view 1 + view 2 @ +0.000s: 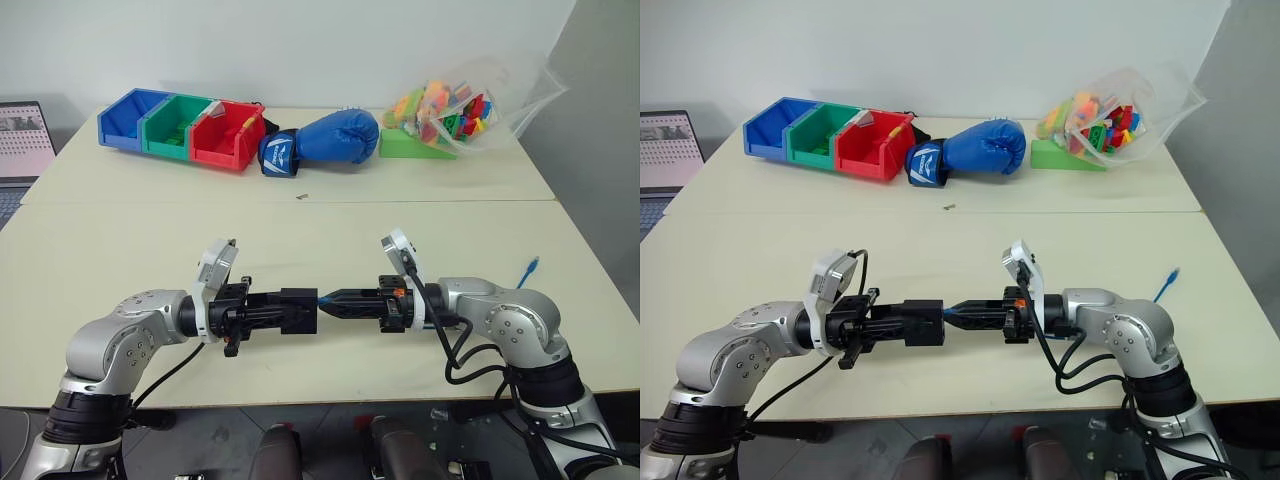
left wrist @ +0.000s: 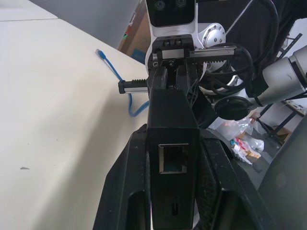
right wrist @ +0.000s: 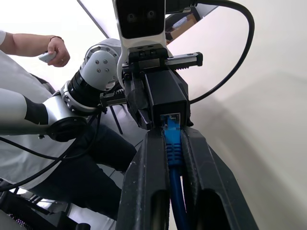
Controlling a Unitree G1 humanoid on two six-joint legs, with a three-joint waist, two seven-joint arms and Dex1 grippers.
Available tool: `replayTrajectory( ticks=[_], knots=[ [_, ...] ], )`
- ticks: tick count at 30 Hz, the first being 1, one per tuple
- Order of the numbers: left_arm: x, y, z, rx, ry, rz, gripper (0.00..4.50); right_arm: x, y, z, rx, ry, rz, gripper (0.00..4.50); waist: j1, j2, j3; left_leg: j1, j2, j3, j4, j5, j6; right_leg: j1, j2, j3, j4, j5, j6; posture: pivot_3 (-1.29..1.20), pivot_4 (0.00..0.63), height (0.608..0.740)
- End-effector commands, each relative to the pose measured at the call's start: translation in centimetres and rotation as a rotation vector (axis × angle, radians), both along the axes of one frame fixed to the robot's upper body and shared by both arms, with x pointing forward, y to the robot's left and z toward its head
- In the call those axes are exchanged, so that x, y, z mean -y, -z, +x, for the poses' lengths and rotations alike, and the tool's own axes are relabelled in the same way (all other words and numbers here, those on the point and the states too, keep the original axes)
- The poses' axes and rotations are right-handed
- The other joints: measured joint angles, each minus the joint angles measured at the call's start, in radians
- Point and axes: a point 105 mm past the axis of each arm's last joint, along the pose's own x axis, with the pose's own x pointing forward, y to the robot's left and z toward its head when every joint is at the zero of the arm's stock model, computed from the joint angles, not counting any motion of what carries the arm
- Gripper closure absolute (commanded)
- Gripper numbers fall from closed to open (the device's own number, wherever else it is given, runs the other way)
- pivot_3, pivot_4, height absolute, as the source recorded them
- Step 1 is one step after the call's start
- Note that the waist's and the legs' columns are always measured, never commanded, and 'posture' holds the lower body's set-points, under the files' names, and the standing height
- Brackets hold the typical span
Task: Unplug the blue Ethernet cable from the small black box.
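Cream table [image 1: 300, 230]: left gripper [image 1: 300, 311] clamped on small matte-black box [image 2: 171, 122] above its near edge; right gripper [image 1: 330, 300] closed on bright-blue Ethernet cable [image 3: 172, 148], plug seated in box port.

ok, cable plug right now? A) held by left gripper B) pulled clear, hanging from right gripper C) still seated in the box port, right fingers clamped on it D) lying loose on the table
C: the blue Ethernet cable plug sits in the small black box port, pinched by the right gripper; the left gripper holds the box.
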Motion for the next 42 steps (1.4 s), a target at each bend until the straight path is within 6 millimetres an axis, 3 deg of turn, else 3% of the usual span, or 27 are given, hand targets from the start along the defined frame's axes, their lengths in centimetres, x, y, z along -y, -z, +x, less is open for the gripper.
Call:
replayTrajectory(
  ticks=[1, 14, 16, 22, 24, 26, 28, 29, 35, 38, 40, 42],
  knots=[
    [-0.2, -0.2, 0.0, 0.025, -0.015, 0.006, 3.72, 0.0, -1.0, -0.1, 0.029, -0.015, 0.022, 4.44, 0.0, 0.0, 0.0, 0.0, 0.0, 0.0, 0.0, 0.0, 0.0, 0.0, 0.0, 0.0, 0.0, 0.0, 0.0, 0.0, 0.15, 0.74],
    [-3.7, -0.5, 0.0, 0.022, -0.164, 0.039, 3.72, 3.2, 0.7, 2.5, 0.057, 0.178, -0.07, 4.46, 0.0, 0.0, 0.0, 0.0, 0.0, 0.0, 0.0, 0.0, 0.0, 0.0, 0.0, 0.0, 0.0, 0.0, 0.0, 0.0, 0.15, 0.74],
    [-4.0, -0.4, 0.1, 0.022, -0.188, 0.042, 3.72, 3.4, 0.2, 3.9, 0.108, 0.258, -0.063, 4.46, 0.0, 0.0, 0.0, 0.0, 0.0, 0.0, 0.0, 0.0, 0.0, 0.0, 0.0, 0.0, 0.0, 0.0, 0.0, 0.0, 0.15, 0.74],
    [-4.4, 0.1, 0.7, 0.022, -0.273, 0.045, 3.72, 4.1, -0.1, 11.5, 0.409, 0.653, -0.25, 4.46, -0.003, 0.0, 0.0, 0.0, 0.0, 0.001, 0.0, 0.0, 0.0, -0.001, 0.0, 0.0, 0.0, 0.0, 0.0, 0.0, 0.15, 0.74],
    [-4.4, 0.4, 1.5, 0.063, -0.322, 0.066, 3.72, 5.1, 0.5, 14.5, 0.492, 0.814, -0.368, 4.46, -0.003, 0.0, 0.0, 0.0, 0.0, 0.001, 0.0, 0.0, 0.0, -0.001, 0.0, 0.001, 0.0, 0.0, 0.0, 0.0, 0.15, 0.74],
    [-4.3, 0.5, 2.3, 0.103, -0.361, 0.08, 3.72, 5.8, 1.2, 16.3, 0.522, 0.904, -0.43, 4.46, -0.001, 0.0, 0.0, 0.0, 0.0, 0.003, 0.0, 0.0, 0.0, -0.002, 0.0, 0.001, 0.0, 0.0, 0.0, 0.0, 0.15, 0.74],
    [-4.1, 0.4, 3.0, 0.144, -0.393, 0.082, 3.72, 6.2, 2.1, 17.3, 0.502, 0.949, -0.451, 3.76, 0.004, 0.0, 0.0, -0.001, 0.0, 0.003, -0.001, 0.0, 0.0, -0.002, 0.0, 0.002, 0.0, 0.0, 0.0, 0.0, 0.15, 0.74],
    [-3.9, 0.4, 3.2, 0.156, -0.401, 0.081, 3.72, 6.3, 2.2, 17.5, 0.5, 0.961, -0.452, 3.68, 0.006, 0.0, 0.0, -0.002, 0.0, 0.003, -0.001, 0.0, 0.0, -0.002, -0.001, 0.002, -0.001, 0.0, 0.0, 0.0, 0.15, 0.74],
    [-4.3, -0.3, 5.7, 0.276, -0.569, 0.072, 3.72, 5.6, 0.7, 16.8, 0.54, 0.901, -0.366, 2.14, 0.008, 0.0, 0.0, -0.003, 0.0, 0.005, 0.0, 0.0, 0.0, -0.004, -0.002, 0.002, -0.001, 0.003, -0.004, 0.0, 0.15, 0.74],
    [-5.7, -0.7, 8.3, 0.353, -0.745, 0.083, 3.72, 5.2, -0.5, 14.8, 0.585, 0.783, -0.325, 1.55, 0.014, 0.001, 0.0, -0.003, 0.0, 0.005, 0.0, 0.0, 0.0, -0.004, -0.001, 0.001, 0.0, 0.003, -0.004, 0.0, 0.15, 0.74],
    [-7.7, -1.2, 10.8, 0.436, -0.949, 0.108, 3.72, 3.6, -2.4, 12.0, 0.6, 0.611, -0.237, 1.14, 0.019, 0.001, 0.0, -0.003, 0.0, 0.004, 0.0, 0.0, 0.0, -0.003, -0.001, 0.001, 0.0, 0.001, 0.0, 0.0, 0.15, 0.74],
    [-8.5, -1.5, 12.0, 0.508, -1.043, 0.121, 3.72, 2.4, -3.3, 9.5, 0.603, 0.476, -0.192, 0.62, 0.024, 0.0, 0.0, -0.003, 0.0, 0.004, 0.0, 0.0, 0.0, -0.003, -0.001, 0.001, 0.001, 0.001, 0.0, 0.0, 0.15, 0.74]
  ],
)
